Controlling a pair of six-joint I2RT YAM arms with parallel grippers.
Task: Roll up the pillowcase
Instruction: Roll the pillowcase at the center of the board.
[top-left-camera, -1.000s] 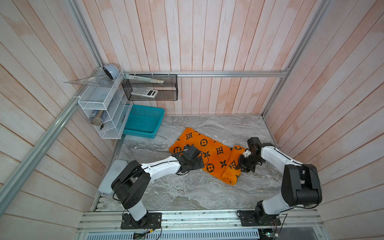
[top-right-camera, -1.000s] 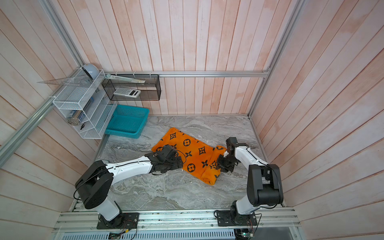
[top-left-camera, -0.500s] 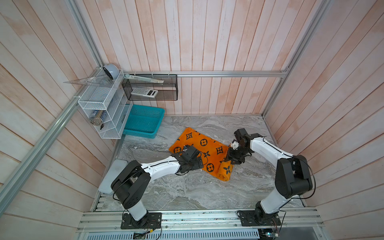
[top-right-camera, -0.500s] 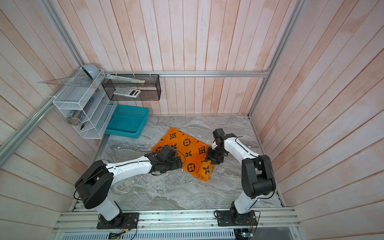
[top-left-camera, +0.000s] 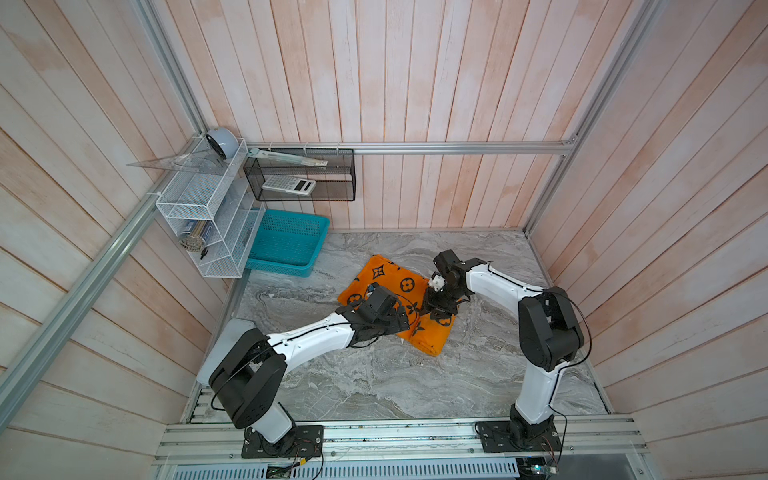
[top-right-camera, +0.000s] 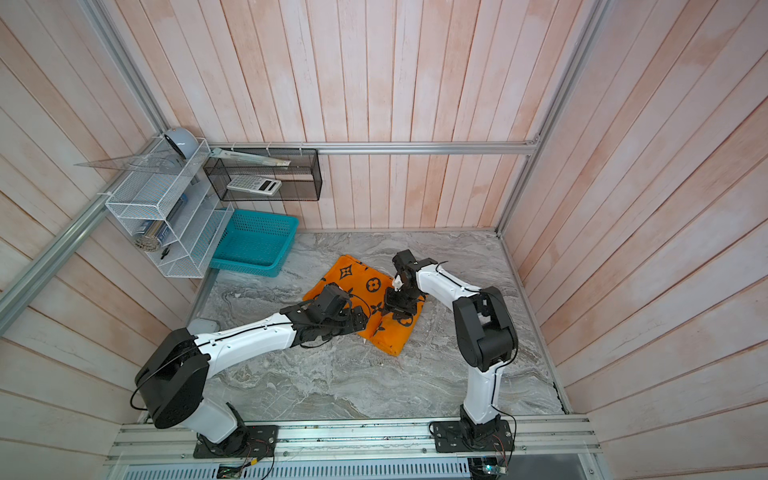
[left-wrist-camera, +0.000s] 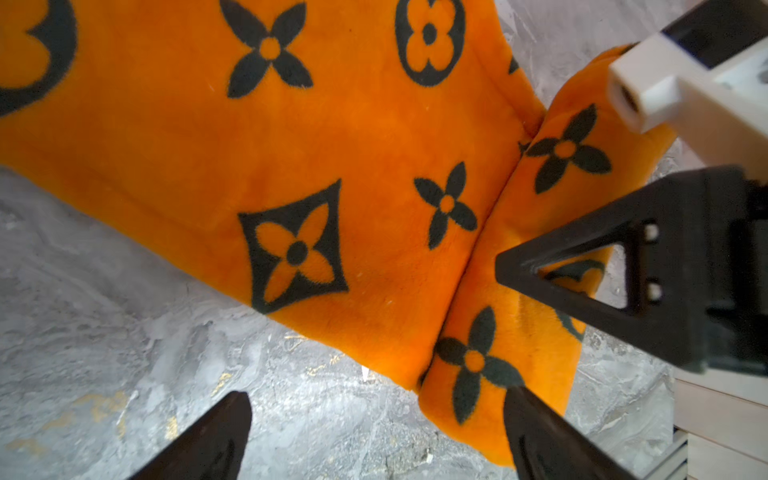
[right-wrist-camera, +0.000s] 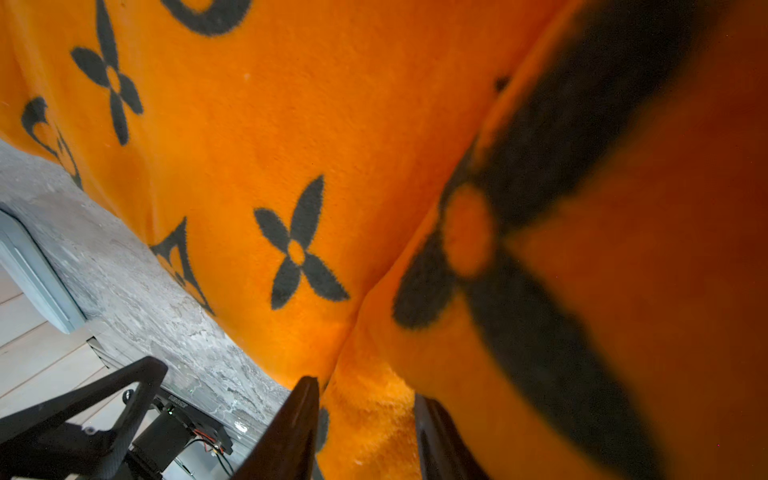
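As right gripper pinching pillowcase rolled it further, left gripper still wide

Walls: pale pink wooden planks are enclosing the space.
Tabletop: grey marbled surface is lying below.
Frame: a metal rail is crossing the back wall.

White arm links, black joints, thin black cables; black triangular-framed fingers.
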